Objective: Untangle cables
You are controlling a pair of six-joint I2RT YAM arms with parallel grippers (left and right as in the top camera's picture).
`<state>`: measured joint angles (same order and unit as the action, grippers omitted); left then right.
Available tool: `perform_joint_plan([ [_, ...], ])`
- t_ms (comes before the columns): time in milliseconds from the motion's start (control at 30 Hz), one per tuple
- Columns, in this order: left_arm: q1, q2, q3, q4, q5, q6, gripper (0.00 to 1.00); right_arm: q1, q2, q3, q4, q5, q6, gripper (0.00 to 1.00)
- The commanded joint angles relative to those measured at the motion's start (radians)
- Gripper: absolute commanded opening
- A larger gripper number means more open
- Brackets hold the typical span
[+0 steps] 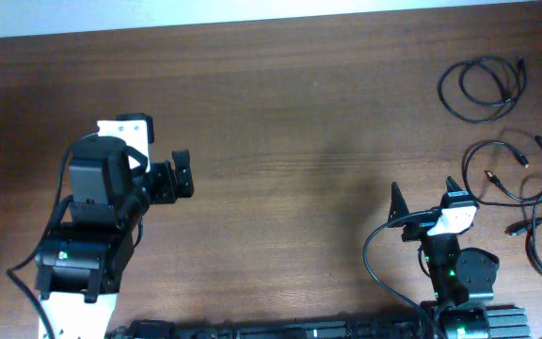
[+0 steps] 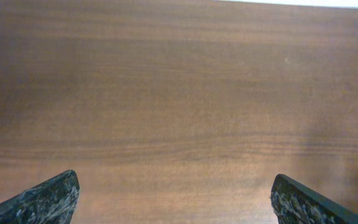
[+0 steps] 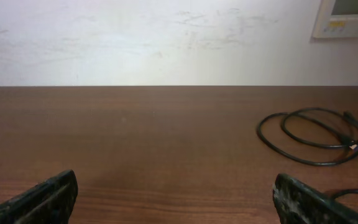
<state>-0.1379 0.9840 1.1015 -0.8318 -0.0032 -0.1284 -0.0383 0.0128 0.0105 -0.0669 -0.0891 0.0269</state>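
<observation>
Soft, even indoor light with no hard shadows. Overhead: table (image 1: 271, 113) mid-dark, grain readable, white strip past its far edge blown out, whole frame slightly soft. Left wrist: pale sheen on the table's right part, left part darker, grain smeared. Right wrist: wall (image 3: 166, 37) beyond the table's far edge bright and washed, table dim with faint sheen. Fingertips (image 2: 48, 199) at the table's near side blurry and grainy in both wrist views.
</observation>
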Motion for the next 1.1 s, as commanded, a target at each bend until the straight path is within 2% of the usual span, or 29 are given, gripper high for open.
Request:
perform_joint_plan([
  [0,0.002,-0.081,-0.017,-0.033,-0.049,-0.008,0.99,0.005,-0.009,-0.005,-0.006,0.016,0.005,0.99],
  [133,0.003,-0.226,-0.125,-0.032,-0.069,-0.005,0.99,0.005,-0.009,-0.005,-0.006,0.016,0.005,0.99],
  [233,0.003,-0.328,-0.24,0.038,-0.069,-0.005,0.99,0.005,-0.009,-0.005,-0.006,0.016,0.005,0.99],
  [367,0.003,-0.469,-0.472,0.275,-0.057,-0.006,0.99,0.005,-0.009,-0.005,-0.006,0.016,0.005,0.99],
  [467,0.003,-0.552,-0.661,0.528,-0.037,-0.021,0.99,0.005,-0.009,-0.005,-0.006,0.016,0.005,0.99],
  [700,0.003,-0.668,-0.979,1.048,-0.039,-0.066,0.99,0.005,-0.009,-0.005,-0.006,0.016,0.005,0.99],
  [800,0.003,-0.71,-1.093,1.22,-0.038,-0.069,0.99,0.005,-0.009,-0.005,-0.006,0.015,0.005,0.99],
  [933,0.003,-0.775,-1.093,1.116,-0.04,-0.072,0.99,0.005,-0.009,-0.005,-0.006,0.016,0.005,0.99],
  [1067,0.003,-0.84,-1.093,0.94,-0.066,-0.072,0.99,0.005,-0.009,-0.005,-0.006,0.016,0.005,0.98],
])
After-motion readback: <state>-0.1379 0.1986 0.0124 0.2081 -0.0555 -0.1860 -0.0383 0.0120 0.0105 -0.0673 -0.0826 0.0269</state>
